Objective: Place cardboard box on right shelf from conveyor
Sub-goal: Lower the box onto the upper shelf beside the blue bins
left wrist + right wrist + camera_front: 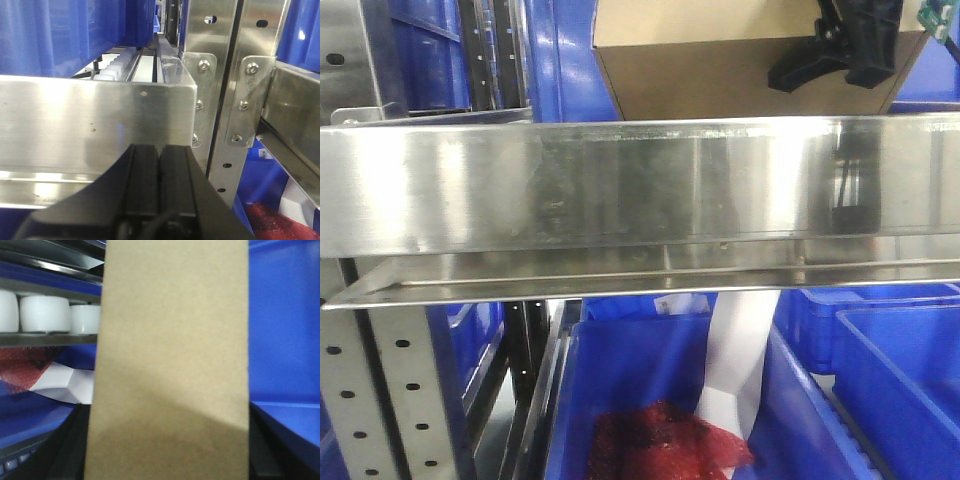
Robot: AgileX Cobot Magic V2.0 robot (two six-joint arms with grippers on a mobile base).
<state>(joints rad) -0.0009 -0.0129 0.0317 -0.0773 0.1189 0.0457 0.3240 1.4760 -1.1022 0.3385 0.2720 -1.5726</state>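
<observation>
The tan cardboard box (720,60) is at the top of the front view, above and behind the wide front lip of the right shelf (620,180), which hides the box's bottom edge. My right gripper (840,50) is shut on the box's right end. In the right wrist view the cardboard box (170,340) fills the middle between the black fingers (75,450) of the right gripper (167,440). My left gripper (160,165) is shut and empty, just in front of a steel shelf lip (95,120). The conveyor is out of view.
Blue plastic bins (900,370) stand under the shelf, one holding a red mesh bag (660,440) and white paper (740,370). More blue bins (285,340) flank the box. White rollers (45,314) line a rack. Perforated steel uprights (230,75) stand to the right of the left gripper.
</observation>
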